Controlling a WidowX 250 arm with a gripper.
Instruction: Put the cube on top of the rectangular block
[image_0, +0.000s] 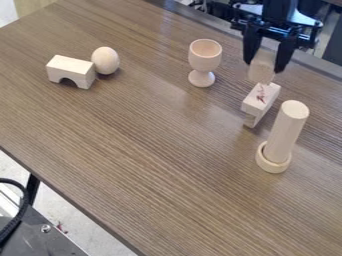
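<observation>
At the upper right, the black gripper (265, 63) hangs over the table, shut on a pale wooden cube (261, 71) that sits between its two fingers. Directly below the cube is the light rectangular block (262, 98), which has reddish marks on its top and a smaller wooden piece under its near end. The cube's lower edge appears at the block's far end; whether they touch, I cannot tell.
A wooden goblet (204, 60) stands left of the gripper. Nearer the camera, a tall cylinder (287, 131) leans slightly in a ring (272, 159). An arched block (71, 71) and a ball (105, 60) sit at the upper left of the brown table (147, 165).
</observation>
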